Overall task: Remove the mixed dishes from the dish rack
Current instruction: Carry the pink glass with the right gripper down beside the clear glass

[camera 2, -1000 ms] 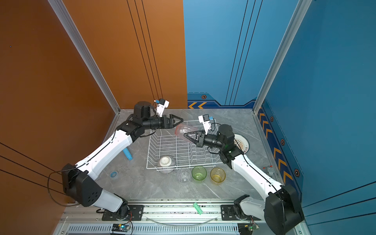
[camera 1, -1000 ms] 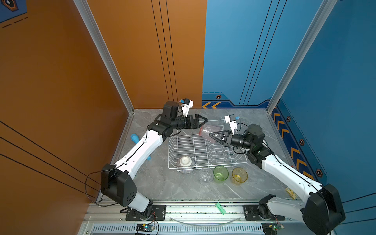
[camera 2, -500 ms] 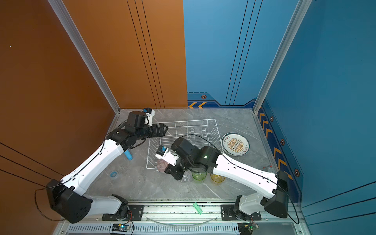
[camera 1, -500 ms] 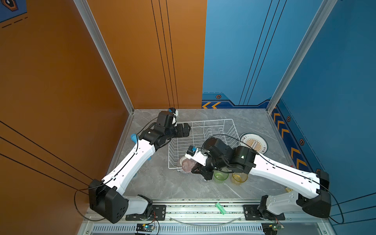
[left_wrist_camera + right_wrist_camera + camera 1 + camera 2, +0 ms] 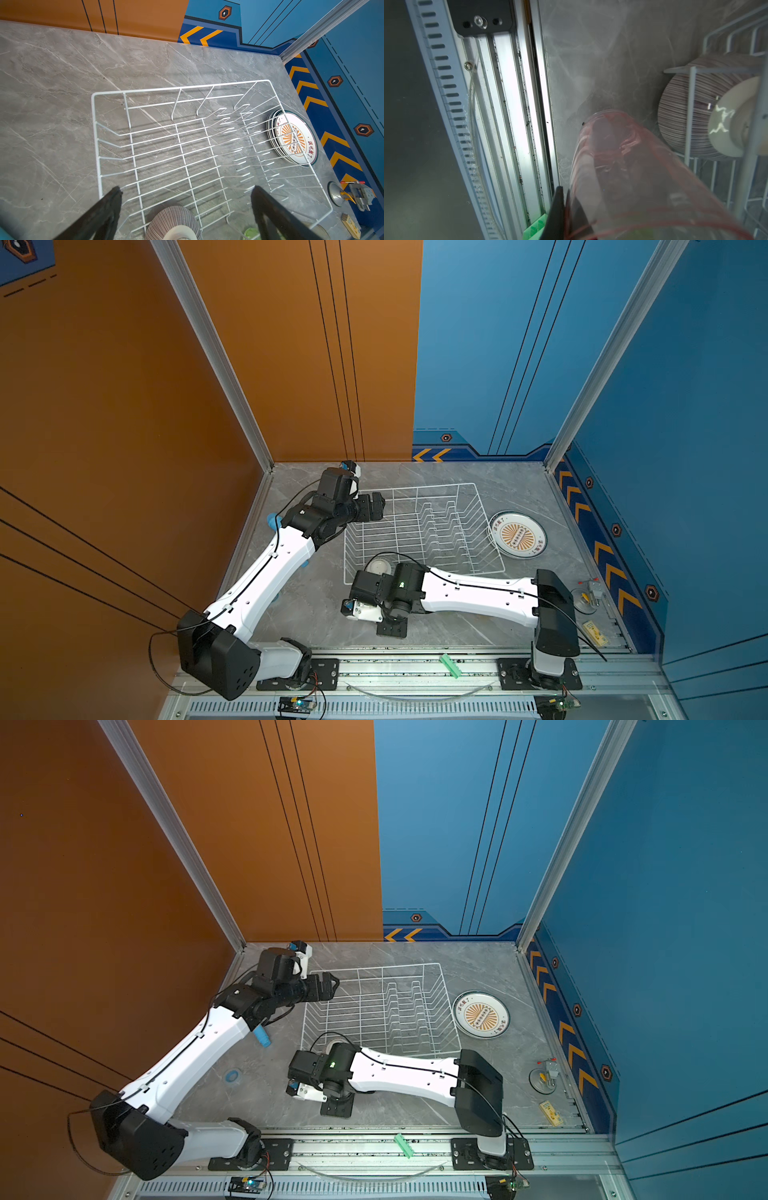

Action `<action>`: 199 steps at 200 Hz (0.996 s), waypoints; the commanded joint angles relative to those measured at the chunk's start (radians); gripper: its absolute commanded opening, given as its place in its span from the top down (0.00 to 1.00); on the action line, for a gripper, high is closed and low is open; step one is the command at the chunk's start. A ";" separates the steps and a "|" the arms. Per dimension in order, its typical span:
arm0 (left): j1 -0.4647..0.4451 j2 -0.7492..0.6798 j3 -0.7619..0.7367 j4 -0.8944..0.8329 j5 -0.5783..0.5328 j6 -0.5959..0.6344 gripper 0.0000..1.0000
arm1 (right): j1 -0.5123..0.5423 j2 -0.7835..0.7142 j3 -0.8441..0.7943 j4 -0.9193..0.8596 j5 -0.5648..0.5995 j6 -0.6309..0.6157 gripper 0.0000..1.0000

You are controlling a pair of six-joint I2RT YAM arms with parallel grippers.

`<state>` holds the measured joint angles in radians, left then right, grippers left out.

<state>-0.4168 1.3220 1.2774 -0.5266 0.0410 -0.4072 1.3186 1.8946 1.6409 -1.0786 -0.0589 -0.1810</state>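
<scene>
Pinching the pink tumbler (image 5: 633, 176) by its wall, R gripper (image 5: 579, 158) has one finger inside & one outside. Cup is tilted, base toward the tabletop (image 5: 316, 605) (can't tell if touching), just beside the dish rack (image 5: 424, 486) near-L corner. Striped bowl (image 5: 172, 218) sits upside down in that corner. L gripper (image 5: 186, 188) hangs over the rack's far-L part, fingers spread wide. Plate stack (image 5: 517, 535) lies on the table, R of the rack.

Both top views look down from high over my whole bench (image 5: 457, 477); left wrist view overlooks the dish rack (image 5: 180, 89), right wrist view close on its corner, both catching the striped bowl (image 5: 172, 218).
</scene>
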 commanded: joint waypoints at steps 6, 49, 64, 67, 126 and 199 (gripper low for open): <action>0.015 -0.020 -0.010 -0.030 -0.016 0.025 0.02 | -0.001 0.050 0.057 -0.097 0.069 -0.036 1.00; 0.026 -0.024 -0.017 -0.033 -0.013 0.033 0.02 | -0.004 0.135 0.107 -0.131 0.097 -0.044 1.00; 0.032 -0.026 -0.019 -0.033 -0.009 0.036 0.02 | -0.004 0.158 0.122 -0.143 0.101 -0.047 1.00; 0.033 -0.027 -0.020 -0.035 -0.008 0.036 0.02 | -0.004 0.161 0.124 -0.145 0.102 -0.049 1.00; 0.043 -0.030 -0.028 -0.036 0.003 0.040 0.02 | -0.016 0.227 0.149 -0.153 0.114 -0.061 1.00; 0.047 -0.032 -0.024 -0.078 -0.033 0.055 0.02 | -0.027 0.244 0.149 -0.153 0.116 -0.061 0.82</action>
<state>-0.3786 1.3144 1.2613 -0.5701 0.0391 -0.3794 1.3037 2.1139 1.7813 -1.2037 0.0315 -0.2375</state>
